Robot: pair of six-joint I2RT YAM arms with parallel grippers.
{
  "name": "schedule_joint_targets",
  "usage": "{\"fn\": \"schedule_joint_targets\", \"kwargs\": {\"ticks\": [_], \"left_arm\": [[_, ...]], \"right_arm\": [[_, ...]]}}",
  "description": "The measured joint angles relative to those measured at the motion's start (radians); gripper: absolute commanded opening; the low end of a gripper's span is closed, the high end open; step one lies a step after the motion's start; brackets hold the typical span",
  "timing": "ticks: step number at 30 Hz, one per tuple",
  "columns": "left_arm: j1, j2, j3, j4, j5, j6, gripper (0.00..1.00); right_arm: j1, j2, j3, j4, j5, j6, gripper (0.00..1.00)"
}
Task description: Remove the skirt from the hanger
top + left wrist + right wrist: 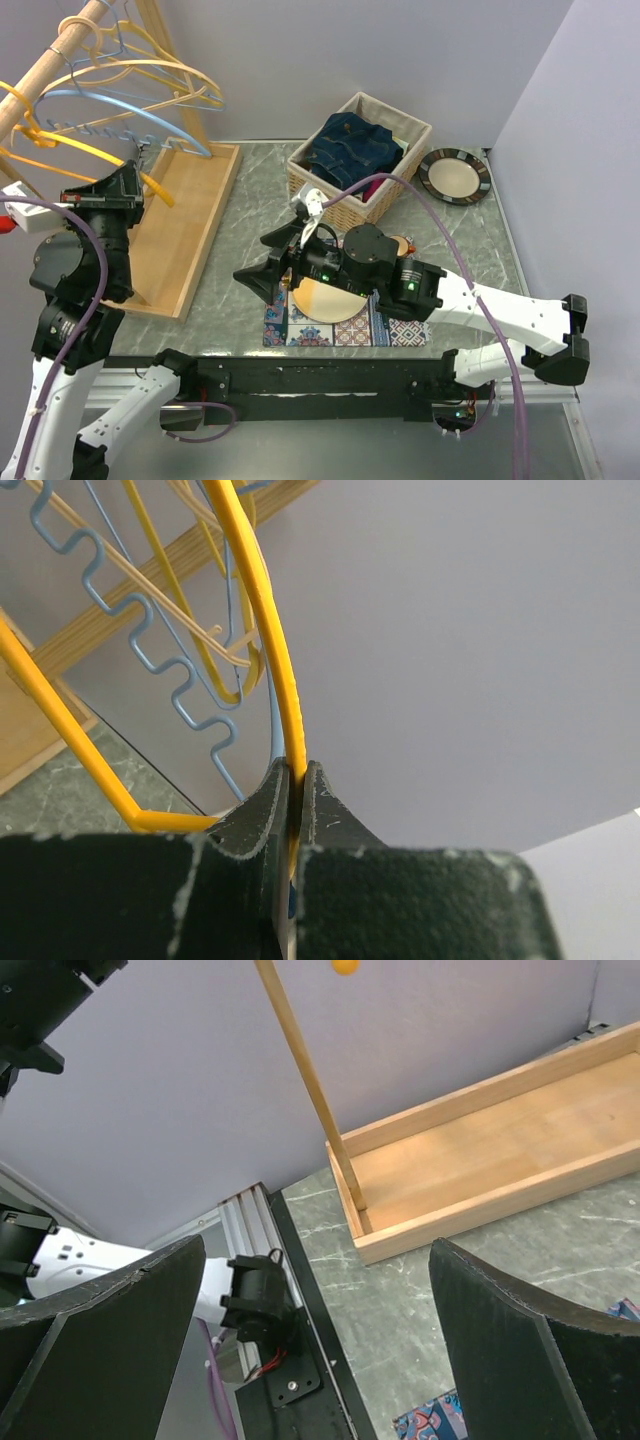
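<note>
Flat black jaws of the left gripper (295, 780) pinch the thin, smooth yellow wire hanger (262, 610); the right gripper (318, 1260) gapes wide. Rumpled blue denim (355, 145) (skirt or not, I cannot tell) fills the woven basket (305, 178).

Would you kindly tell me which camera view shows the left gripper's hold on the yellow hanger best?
Left wrist: the yellow hanger sits pinched in the left gripper. Top external shows it distant; right wrist misses the grip.
</note>
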Motion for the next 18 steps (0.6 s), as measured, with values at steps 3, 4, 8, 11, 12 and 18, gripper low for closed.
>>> {"fn": "schedule_joint_targets", "kwargs": {"ticks": [3,4,8,11,12,18], "left_arm": [[0.000,0.012,0.000,0.008,-0.021,-0.004,0.01],[0.000,0.014,0.000,0.010,-0.029,-0.006,0.01],[0.000,0.015,-0.016,0.024,-0.040,-0.026,0.01],[0.000,0.016,-0.043,0.029,-0.047,-0.050,0.01],[0.000,0.017,-0.050,0.029,-0.049,-0.060,0.01],[0.000,0.035,-0.053,0.039,-0.064,-0.111,0.01]], "right_arm": [[0.000,-0.022,-0.021,0.006,0.009,0.000,1.00],[0.000,-0.027,-0.027,0.006,0.010,0.000,1.00],[0.000,-0.037,-0.041,0.010,0.013,0.000,1.00],[0.000,-0.037,-0.043,0.013,0.016,0.000,1.00],[0.000,-0.037,-0.044,0.014,0.017,0.000,1.00],[0.000,-0.037,-0.046,0.018,0.018,0.000,1.00]]}}
